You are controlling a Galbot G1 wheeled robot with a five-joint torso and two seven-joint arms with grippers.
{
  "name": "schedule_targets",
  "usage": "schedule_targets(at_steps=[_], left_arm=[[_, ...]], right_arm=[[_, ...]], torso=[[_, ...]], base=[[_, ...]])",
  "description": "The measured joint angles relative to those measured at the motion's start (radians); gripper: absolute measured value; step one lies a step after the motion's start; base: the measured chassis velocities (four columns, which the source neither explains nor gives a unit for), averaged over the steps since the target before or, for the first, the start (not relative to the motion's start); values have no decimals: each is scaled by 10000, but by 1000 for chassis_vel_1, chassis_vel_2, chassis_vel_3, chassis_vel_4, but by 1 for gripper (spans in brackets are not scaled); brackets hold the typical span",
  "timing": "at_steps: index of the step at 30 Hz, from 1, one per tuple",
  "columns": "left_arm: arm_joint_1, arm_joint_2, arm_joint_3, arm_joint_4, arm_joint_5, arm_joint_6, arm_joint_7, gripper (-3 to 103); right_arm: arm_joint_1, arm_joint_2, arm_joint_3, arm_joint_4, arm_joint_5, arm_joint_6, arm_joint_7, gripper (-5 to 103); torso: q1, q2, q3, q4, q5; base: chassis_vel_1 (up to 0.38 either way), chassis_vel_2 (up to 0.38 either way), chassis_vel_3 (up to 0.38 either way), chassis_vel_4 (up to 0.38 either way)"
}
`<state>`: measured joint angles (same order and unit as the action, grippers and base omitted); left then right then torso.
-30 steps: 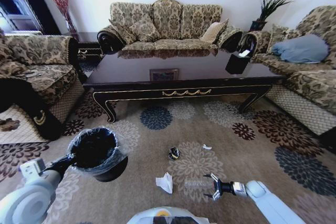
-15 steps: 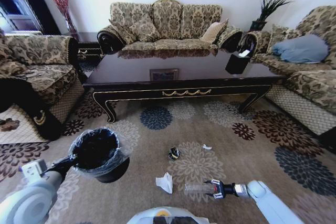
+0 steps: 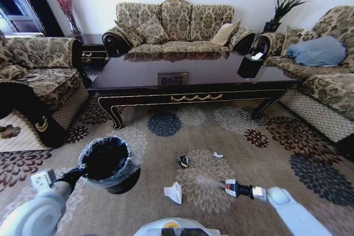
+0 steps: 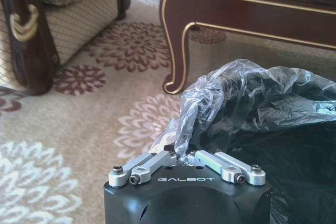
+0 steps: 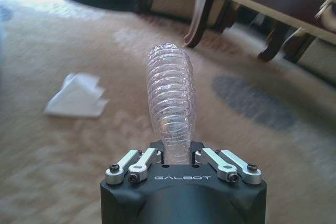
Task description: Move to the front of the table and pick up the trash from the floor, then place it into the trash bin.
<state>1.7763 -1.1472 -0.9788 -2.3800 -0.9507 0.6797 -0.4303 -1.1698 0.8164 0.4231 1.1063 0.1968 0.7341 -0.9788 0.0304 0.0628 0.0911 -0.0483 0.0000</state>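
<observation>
Living room, robot facing the table (image 3: 188, 89), a long low slab of glossy dark wood w/ gold scroll trim and curved legs. Right gripper (image 3: 228, 187) is clamped on the clear ribbed plastic bottle (image 5: 171, 109), held off the floor (image 3: 260, 153); in the right wrist view the ridged, see-through body sticks straight out from between the closed-in fingers (image 5: 137, 162). Left gripper (image 4: 182, 157) pinches the crinkled translucent liner at the rim of the trash bin (image 3: 107, 162), a small round black bucket hanging low beside the table's left leg. Fingers (image 4: 152, 163) drawn together on the bag edge.

Still on the beige flower-medallion carpet: crumpled white paper (image 3: 173, 192), near the robot's front; dark-and-yellow round wad (image 3: 183, 161) farther out toward the table; tiny white scrap (image 3: 218, 155) just right of it. All three lie apart from each other.

Open carpet runs between bin and bottle. Patterned sofas (image 3: 176, 26) hem the room on three sides; table apron edges the far side of the strip.
</observation>
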Motion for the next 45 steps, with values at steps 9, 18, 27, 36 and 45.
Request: schedule_targets(at_steps=[9,18,27,36,45], left_arm=[[20,193,1026,64,-1,-189,59,3],[-291,260,1801,337,230,-453,319,3],[-709,273,2470,683,756,-614,637,3],[-1036,466,2961,1200,918,-615,775,3],[-1669,753,3705,1634,939,-612,915,3]], right_arm=[[-502,-1205,309,3130,1110,-370,1615,23],[-758,-1905,-394,5374,3527,-855,3324,23],[-32,-1856,-2500,7647,6336,-1940,5255,23],[1874,-1746,-5401,8847,7258,-2419,6562,23],[4174,-707,-7570,8045,7327,-2345,6875,23]], torso=[[0,0,0,0,0],[0,0,0,0,-1],[0,0,0,0,-1],[0,0,0,1,-2],[1,0,1,0,-2]], base=[[0,0,0,0],[0,0,0,0],[0,0,0,0],[0,0,0,0],[0,0,0,0]])
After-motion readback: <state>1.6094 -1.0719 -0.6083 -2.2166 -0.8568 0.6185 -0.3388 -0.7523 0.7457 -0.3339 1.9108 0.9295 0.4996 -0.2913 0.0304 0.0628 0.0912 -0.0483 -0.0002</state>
